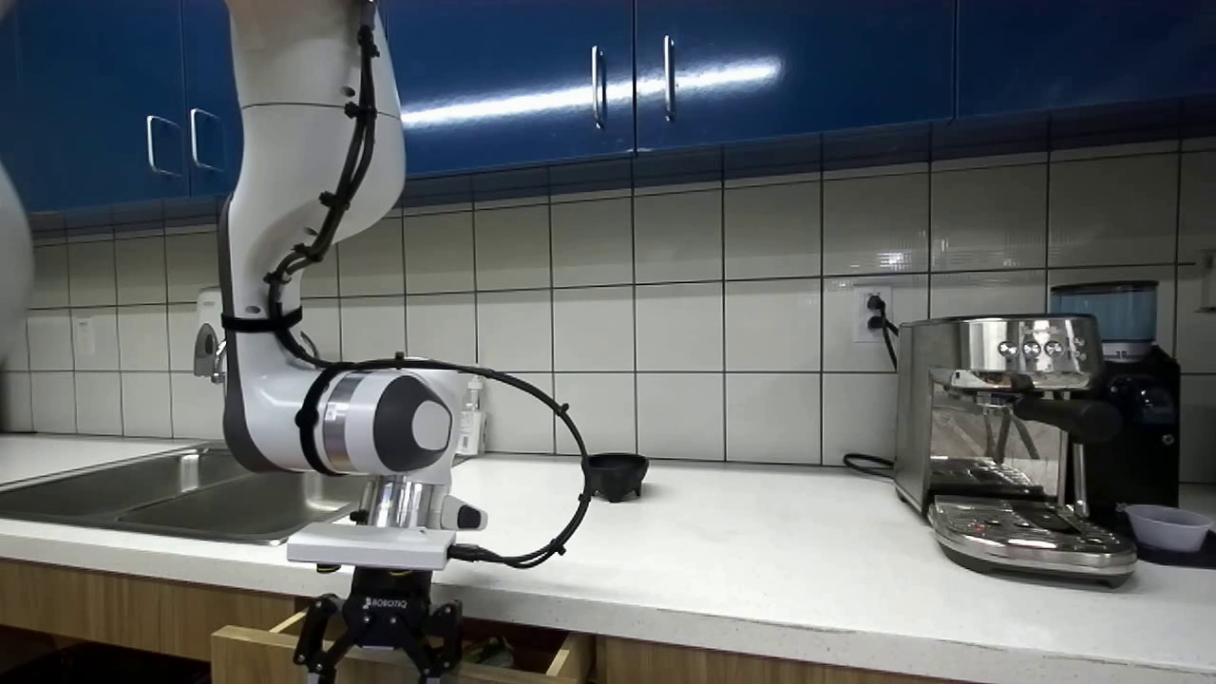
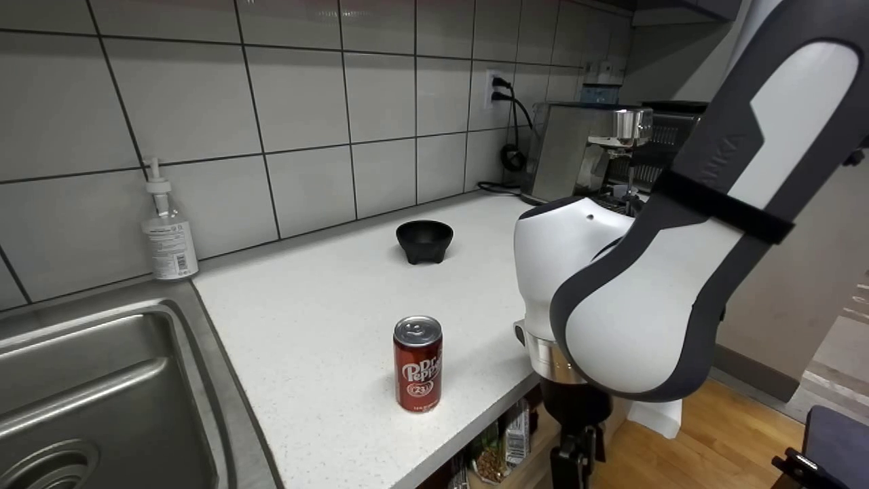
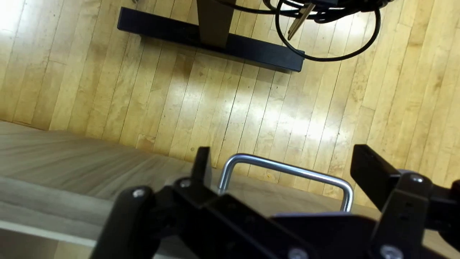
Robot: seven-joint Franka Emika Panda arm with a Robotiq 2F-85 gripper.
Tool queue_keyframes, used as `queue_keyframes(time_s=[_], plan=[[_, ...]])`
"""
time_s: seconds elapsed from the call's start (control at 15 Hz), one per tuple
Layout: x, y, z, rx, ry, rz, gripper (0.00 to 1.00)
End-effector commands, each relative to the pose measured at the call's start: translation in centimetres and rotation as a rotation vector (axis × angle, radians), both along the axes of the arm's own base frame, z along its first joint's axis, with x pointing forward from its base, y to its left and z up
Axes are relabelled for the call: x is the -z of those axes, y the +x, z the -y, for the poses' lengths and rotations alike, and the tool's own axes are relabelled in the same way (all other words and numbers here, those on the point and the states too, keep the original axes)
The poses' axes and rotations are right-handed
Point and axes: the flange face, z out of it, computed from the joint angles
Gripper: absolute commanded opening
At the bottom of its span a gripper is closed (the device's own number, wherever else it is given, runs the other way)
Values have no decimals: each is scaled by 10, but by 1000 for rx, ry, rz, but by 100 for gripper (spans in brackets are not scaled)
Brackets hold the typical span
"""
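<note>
The robot's hand is wide, with its two fingers far apart. It hangs down by the front of a wooden drawer, which sticks out from under the near edge of the bench. In the wrist view, the drawer's shiny metal handle shows between the fingers, and I can't tell if they touch it. Some packets are inside the drawer. Up on the bench, a red can stands upright near the edge, right of the sink. A little black bowl sits farther back, near the tiled wall. Far to the right is a silver coffee machine.
</note>
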Motion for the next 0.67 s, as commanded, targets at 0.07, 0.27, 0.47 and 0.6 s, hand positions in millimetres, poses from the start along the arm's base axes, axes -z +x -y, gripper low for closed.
queue_keyframes(time_s=[0.07,0.27,0.47,0.6], plan=[[-10,24,-2,-29,-8,93,100],[-12,29,-3,-40,-7,122,100],[-16,37,-3,-51,-10,153,100],[-19,42,-4,-59,-12,176,100]])
